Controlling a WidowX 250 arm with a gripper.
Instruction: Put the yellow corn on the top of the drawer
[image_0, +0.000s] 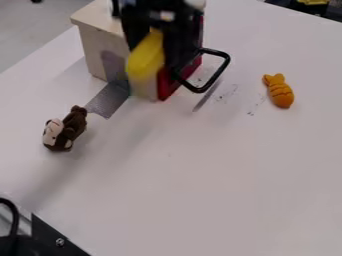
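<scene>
With 12 o'clock at the view's top edge, the drawer (97, 49) stands at 11 o'clock on the table (200, 180), its handle (214, 82) jutting towards 4. The gripper (153, 55) is at the drawer, with the corn (145, 57) grasped between its fingers. The corn hangs off the table, steeply tilted, its low end towards 6 o'clock, in front of the drawer's near corner. Whether it touches the wood I cannot tell.

The step in hand looks like the carry up to the top. To do it well, lift straight up first, until that low end clears the edge; only then go towards 11 o'clock. Crossing too low could knock the corn loose or shove the drawer, and the handle might snag a finger. Over the middle of the top, level the corn if the wrist allows, lower until it rests, then let go gently: being rounded, it may roll.
</scene>
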